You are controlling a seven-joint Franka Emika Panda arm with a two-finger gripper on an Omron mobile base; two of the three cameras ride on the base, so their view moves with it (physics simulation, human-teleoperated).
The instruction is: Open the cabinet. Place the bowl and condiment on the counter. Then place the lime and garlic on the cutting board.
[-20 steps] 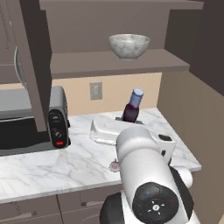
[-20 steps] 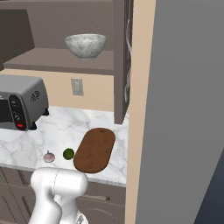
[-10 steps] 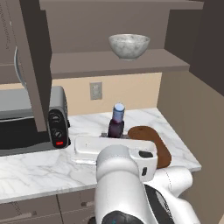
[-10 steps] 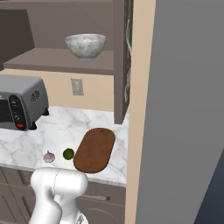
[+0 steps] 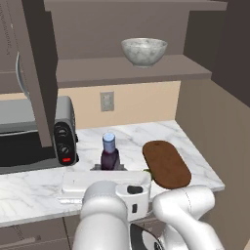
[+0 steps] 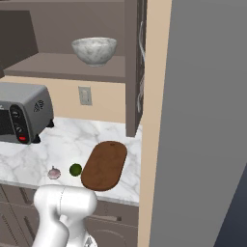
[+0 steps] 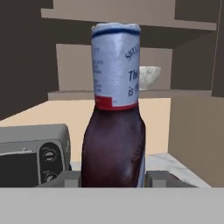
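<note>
My gripper (image 5: 109,167) (image 7: 113,177) is shut on the condiment (image 5: 109,153) (image 7: 114,131), a dark bottle with a blue cap and a pale label. It is held upright, low over the white marble counter (image 5: 29,190) (image 6: 72,140). The cabinet's door (image 5: 36,73) stands open. The speckled bowl (image 5: 144,51) (image 6: 94,50) (image 7: 148,78) sits on the cabinet's shelf (image 5: 132,71). The oval cutting board (image 5: 166,163) (image 6: 104,165) lies bare on the counter. Just left of it lie the lime (image 6: 75,169) and the garlic (image 6: 54,172).
A silver toaster oven (image 5: 34,136) (image 6: 21,118) (image 7: 30,153) stands on the counter left of the bottle. A wall outlet (image 5: 107,101) is behind. A tall grey panel (image 6: 202,120) closes the right side past the counter's end.
The gripper has carried the bottle left and down, from near the cutting board toward the toaster oven side. Bowl, lime, garlic and board have stayed put.
</note>
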